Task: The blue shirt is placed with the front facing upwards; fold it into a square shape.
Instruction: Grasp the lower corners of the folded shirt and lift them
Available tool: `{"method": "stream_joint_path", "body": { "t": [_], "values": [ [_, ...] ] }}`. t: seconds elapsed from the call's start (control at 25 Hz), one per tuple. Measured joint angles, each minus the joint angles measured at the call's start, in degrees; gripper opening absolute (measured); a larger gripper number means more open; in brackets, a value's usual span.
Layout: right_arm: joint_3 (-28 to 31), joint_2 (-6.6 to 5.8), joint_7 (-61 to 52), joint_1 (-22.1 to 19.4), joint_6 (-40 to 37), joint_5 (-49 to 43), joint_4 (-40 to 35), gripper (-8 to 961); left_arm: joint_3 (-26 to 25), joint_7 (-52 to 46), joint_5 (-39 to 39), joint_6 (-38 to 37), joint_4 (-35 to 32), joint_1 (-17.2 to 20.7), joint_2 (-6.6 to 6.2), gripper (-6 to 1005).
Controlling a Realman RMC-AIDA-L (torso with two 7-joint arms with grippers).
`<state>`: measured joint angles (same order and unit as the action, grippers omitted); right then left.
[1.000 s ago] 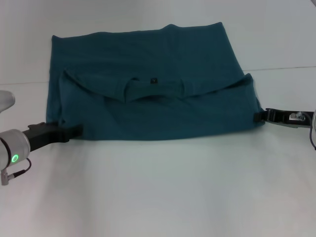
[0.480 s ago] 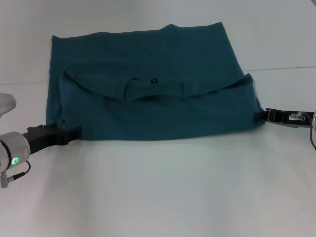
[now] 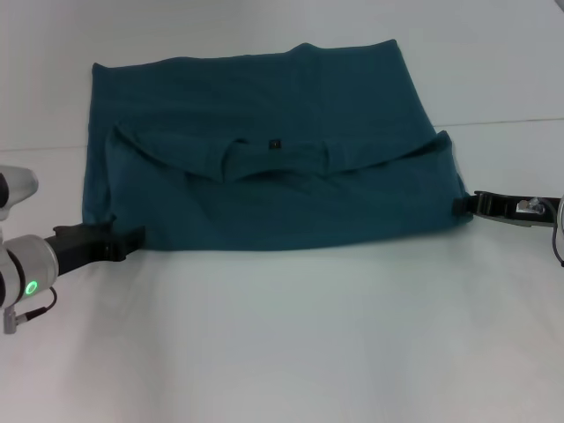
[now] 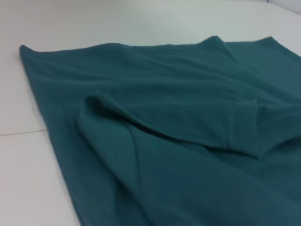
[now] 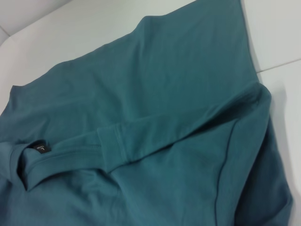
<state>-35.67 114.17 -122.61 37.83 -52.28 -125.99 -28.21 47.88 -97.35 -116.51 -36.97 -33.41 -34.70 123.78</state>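
- The blue shirt point(image 3: 264, 150) lies in the upper middle of the head view, on the white surface point(image 3: 291, 344). Its near part is folded back, so the collar with the small dark neck label point(image 3: 274, 143) sits in the middle of the cloth.
- The left gripper point(image 3: 123, 240) is low on the left side of the frame, right at the shirt's near left corner. I cannot tell if its fingers are wide, narrow or holding cloth.
- The right gripper point(image 3: 462, 205) is at the right edge, touching the shirt's near right corner. I cannot tell how its fingers stand either.
- If one side has cloth and the other does not, the next lift could pull the shirt crooked.
- If the fingers pinch only the top layer, I think the layers could slide apart and the fold could open.
- The sleeve cuff point(image 5: 110, 141) lies flat on top of the shirt in the right wrist view. A fast pull could drag it out past the edge.
- The fold looks bumpy in the left wrist view point(image 4: 108, 113), so the square may come out lumpy.
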Motion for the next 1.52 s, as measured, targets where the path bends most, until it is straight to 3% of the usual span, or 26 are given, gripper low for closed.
{"method": "stream_joint_path", "body": {
  "t": [0.96,1.52],
  "values": [
    [0.0,-0.01,0.0,0.0,0.3,0.1,0.0,38,-0.2,-0.6,-0.7,0.7,-0.5,-0.6,-0.14,-1],
    [0.1,-0.5,1.1,-0.7,-2.1,0.2,-0.9,38,-1.4,-4.6,-5.4,-6.2,-5.2,2.0,-1.04,-1]
  ]
}}
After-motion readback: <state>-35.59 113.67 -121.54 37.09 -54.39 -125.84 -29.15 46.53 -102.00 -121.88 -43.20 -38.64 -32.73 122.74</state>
